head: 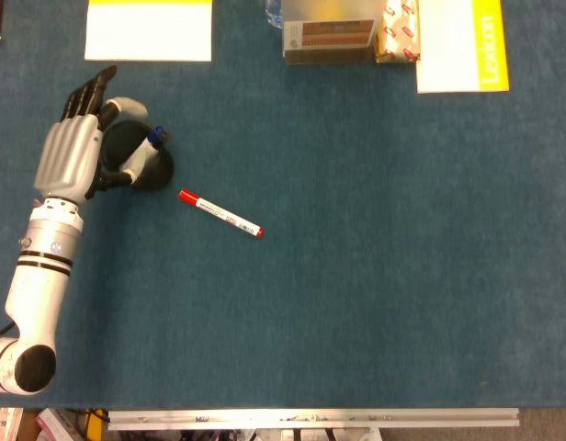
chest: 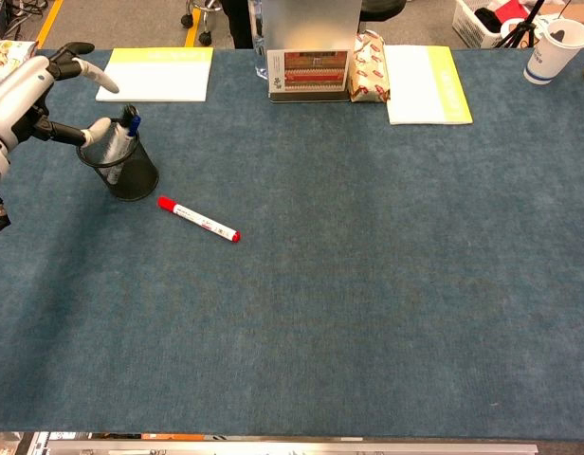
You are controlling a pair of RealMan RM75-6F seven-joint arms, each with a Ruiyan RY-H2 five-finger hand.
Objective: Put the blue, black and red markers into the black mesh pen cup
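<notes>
Chest view shows the left hand (chest: 31, 90) released above the black mesh pen cup (chest: 129, 175), its blue-capped marker (chest: 121, 137) dropped inside, red-capped marker (chest: 198, 219) lying at four o'clock.

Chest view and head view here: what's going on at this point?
The robot's left hand is at the black mesh pen cup, fingers spread above and beside it. A blue-capped marker stands in the cup beside another marker; whether the hand touches either is unclear. The red-capped marker with a white barrel lies on the blue felt table just right of the cup, not yet picked up. The right hand is out of view.
</notes>
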